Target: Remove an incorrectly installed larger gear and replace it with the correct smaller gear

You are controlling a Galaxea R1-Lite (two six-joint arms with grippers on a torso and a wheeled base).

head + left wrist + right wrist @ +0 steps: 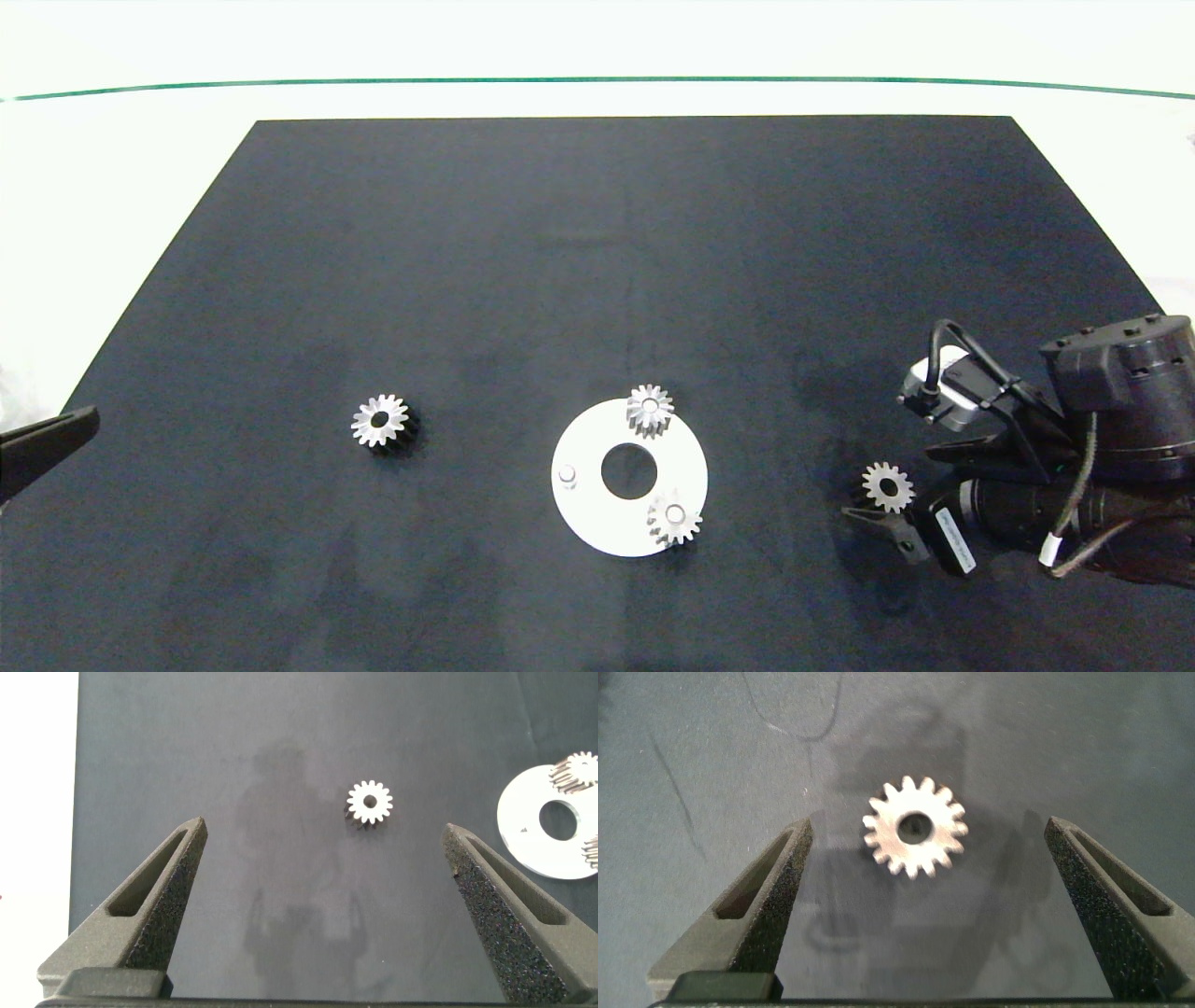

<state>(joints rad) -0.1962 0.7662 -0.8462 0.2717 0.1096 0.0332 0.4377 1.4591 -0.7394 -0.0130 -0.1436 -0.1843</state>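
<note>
Dark mat (pixel 597 280) covers the white surface (pixel 140 187). White disc (pixel 597 523) lower centre carries two gears on pegs; one peg (pixel 567 476) bare. Larger gear (pixel 382 422) lies left of centre, apart from disc. My right pincer (pixel 887 511), fingers spread, straddles the smaller gear (pixel 887 486) at lower right. My left pincer (pixel 322 887), released, parked at left edge.
</note>
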